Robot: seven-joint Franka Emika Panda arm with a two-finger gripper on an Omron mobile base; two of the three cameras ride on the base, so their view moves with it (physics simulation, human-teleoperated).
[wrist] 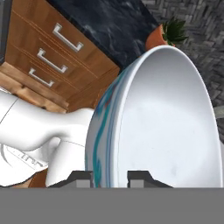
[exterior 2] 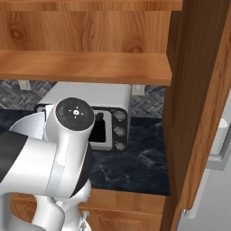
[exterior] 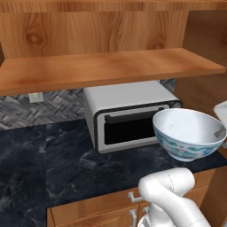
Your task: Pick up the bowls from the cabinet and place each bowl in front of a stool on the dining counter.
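The claw [wrist: 110, 178] pinches the white-and-blue bowl's [exterior: 188, 133] rim, holding it above the counter's [exterior: 66, 168] front edge.

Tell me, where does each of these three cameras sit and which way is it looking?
Left base view: behind the arm's left, facing the toaster oven and lifted bowl; white arm at lower right.
Right base view: behind the arm's right, same oven and wooden shelf; arm at lower left.
Hand view: on the hand, along the gripper pinching the bowl's rim.
Shared: bowl; oven and shelf in the base views only.
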